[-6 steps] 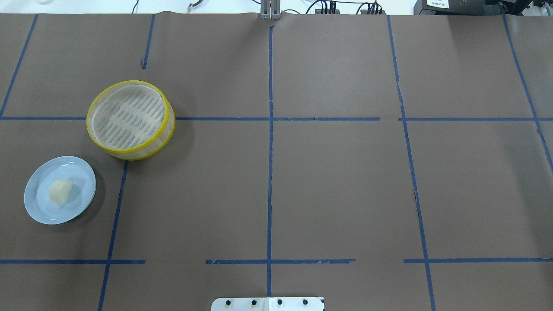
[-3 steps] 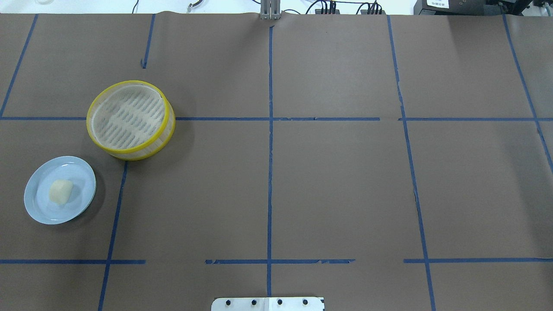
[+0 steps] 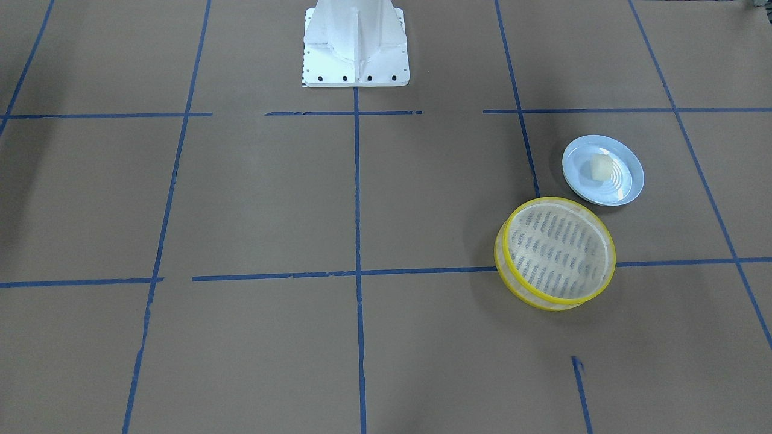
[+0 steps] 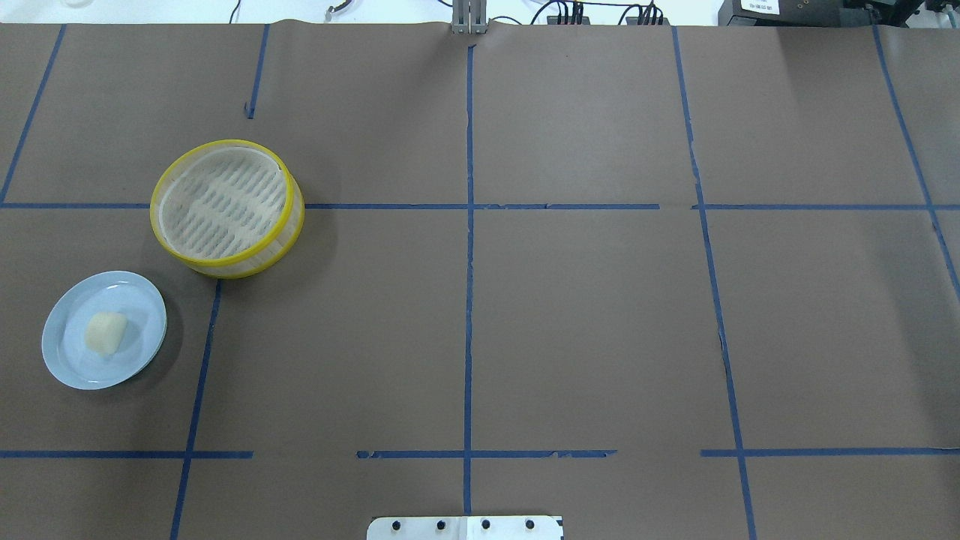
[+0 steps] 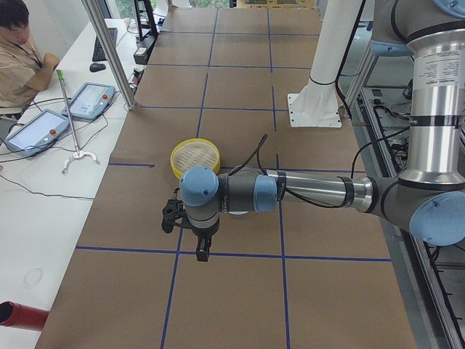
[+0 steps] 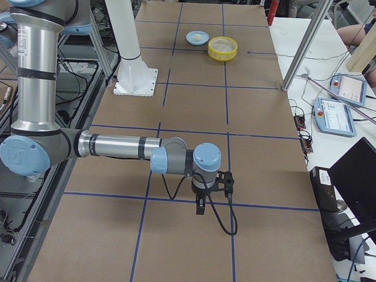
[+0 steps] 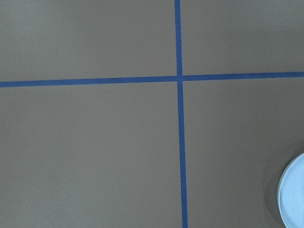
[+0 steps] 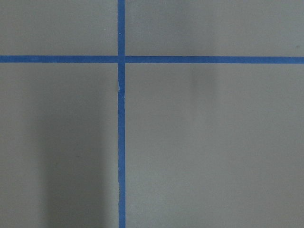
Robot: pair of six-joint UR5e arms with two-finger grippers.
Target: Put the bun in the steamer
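The cream-white bun [image 4: 105, 332] lies on a pale blue plate [image 4: 150, 319] at the table's left front. It also shows in the front-facing view [image 3: 599, 164]. The yellow-rimmed steamer [image 4: 221, 201] stands just beyond the plate, with nothing in it [image 3: 555, 253]. My left gripper [image 5: 202, 253] shows only in the exterior left view, hanging over the table near the plate. My right gripper [image 6: 200, 208] shows only in the exterior right view, far from both things. The right one is wide open; I cannot tell whether the left one is open or shut.
The table is covered in brown paper with a grid of blue tape lines [image 4: 469, 300]. The white robot base [image 3: 356, 48] stands at the near middle edge. The plate's rim [image 7: 294, 199] shows at the lower right of the left wrist view.
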